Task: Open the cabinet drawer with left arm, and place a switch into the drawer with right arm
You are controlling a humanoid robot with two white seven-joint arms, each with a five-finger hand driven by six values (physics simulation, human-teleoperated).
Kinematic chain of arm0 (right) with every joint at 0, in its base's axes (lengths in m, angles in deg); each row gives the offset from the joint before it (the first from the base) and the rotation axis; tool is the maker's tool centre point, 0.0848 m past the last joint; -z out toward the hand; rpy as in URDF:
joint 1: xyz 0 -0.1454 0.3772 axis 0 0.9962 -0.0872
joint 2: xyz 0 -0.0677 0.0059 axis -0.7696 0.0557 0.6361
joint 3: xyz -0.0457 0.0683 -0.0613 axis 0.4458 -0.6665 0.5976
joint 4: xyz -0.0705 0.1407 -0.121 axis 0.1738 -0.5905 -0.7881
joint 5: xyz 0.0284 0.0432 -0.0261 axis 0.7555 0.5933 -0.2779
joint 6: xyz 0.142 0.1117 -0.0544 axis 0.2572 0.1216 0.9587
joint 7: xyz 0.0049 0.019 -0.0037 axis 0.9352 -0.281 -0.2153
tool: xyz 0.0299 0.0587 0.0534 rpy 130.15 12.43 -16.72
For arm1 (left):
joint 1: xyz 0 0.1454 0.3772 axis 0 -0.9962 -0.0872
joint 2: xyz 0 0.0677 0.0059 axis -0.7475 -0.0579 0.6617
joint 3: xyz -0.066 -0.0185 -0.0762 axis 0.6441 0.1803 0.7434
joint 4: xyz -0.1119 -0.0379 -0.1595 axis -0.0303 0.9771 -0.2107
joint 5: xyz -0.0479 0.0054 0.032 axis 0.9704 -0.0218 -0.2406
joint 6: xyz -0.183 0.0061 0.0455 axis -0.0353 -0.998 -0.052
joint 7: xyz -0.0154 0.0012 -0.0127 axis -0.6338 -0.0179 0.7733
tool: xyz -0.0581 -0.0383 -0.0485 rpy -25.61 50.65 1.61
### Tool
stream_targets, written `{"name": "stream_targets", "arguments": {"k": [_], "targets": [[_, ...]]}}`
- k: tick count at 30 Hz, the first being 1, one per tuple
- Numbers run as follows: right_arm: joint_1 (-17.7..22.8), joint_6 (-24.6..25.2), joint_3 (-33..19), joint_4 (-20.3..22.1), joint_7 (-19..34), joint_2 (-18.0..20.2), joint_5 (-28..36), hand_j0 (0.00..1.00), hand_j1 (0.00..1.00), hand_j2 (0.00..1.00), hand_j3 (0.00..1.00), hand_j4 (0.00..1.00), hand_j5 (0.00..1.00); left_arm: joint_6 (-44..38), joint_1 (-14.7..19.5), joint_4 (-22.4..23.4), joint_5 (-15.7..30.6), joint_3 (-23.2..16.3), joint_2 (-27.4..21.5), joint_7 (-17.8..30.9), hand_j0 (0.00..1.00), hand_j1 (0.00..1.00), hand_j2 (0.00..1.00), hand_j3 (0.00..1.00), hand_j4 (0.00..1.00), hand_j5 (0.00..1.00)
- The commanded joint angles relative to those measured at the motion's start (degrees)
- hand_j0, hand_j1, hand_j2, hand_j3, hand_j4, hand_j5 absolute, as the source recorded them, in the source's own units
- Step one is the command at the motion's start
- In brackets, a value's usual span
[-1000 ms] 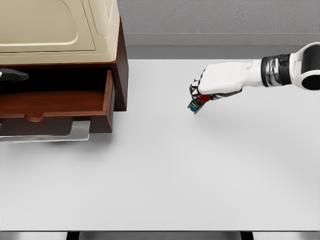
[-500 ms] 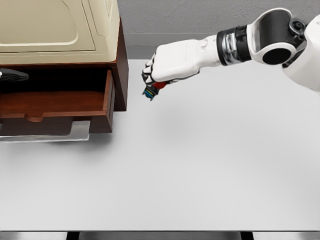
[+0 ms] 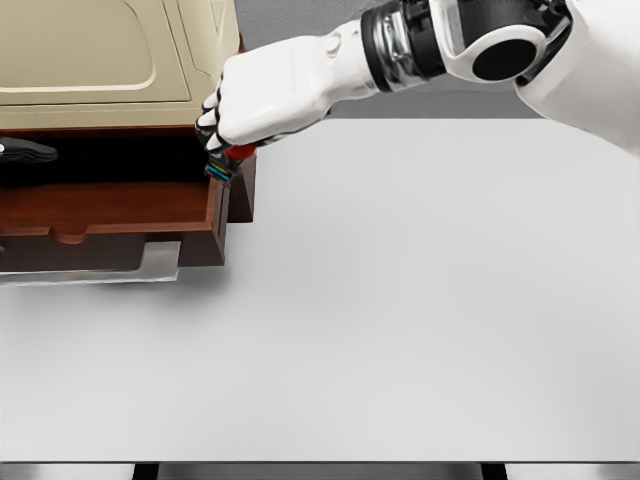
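The right hand (image 3: 262, 100) has flown from the middle of the table (image 3: 400, 300) to the upper left. Its fingers grip the small switch (image 3: 224, 165), now just over the open drawer's (image 3: 110, 205) right edge. Dropping it in looks close.

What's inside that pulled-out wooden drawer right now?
The drawer shows its brown floor and something black at the back left. The right robot hand holds the switch above the drawer's right wall, not yet inside. The back, under the cabinet, lies in shadow.
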Motion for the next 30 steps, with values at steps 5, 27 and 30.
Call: {"name": "stream_targets", "arguments": {"k": [5, 27, 30], "targets": [[-1.7, 0.2, 0.8, -7.9, -0.1, -11.1, 0.9, 0.43, 0.43, 0.43, 0.43, 0.43, 0.43, -0.1, 0.0, 0.0, 0.3, 0.0, 0.0, 0.0, 1.0, 1.0, 1.0, 1.0, 1.0, 1.0], [4.1, 0.2, -1.9, 7.4, -0.1, 18.0, 0.1, 1.0, 1.0, 1.0, 1.0, 1.0, 1.0, 0.1, 0.0, -0.3, 0.1, -0.1, 0.1, 0.0, 1.0, 1.0, 1.0, 1.0, 1.0, 1.0], [12.7, 0.2, -6.8, 11.6, -0.1, 30.2, 0.3, 1.0, 1.0, 1.0, 1.0, 1.0, 1.0, 0.1, 0.0, -0.5, 0.2, -0.1, 0.1, 0.0, 1.0, 1.0, 1.0, 1.0, 1.0, 1.0]]}}
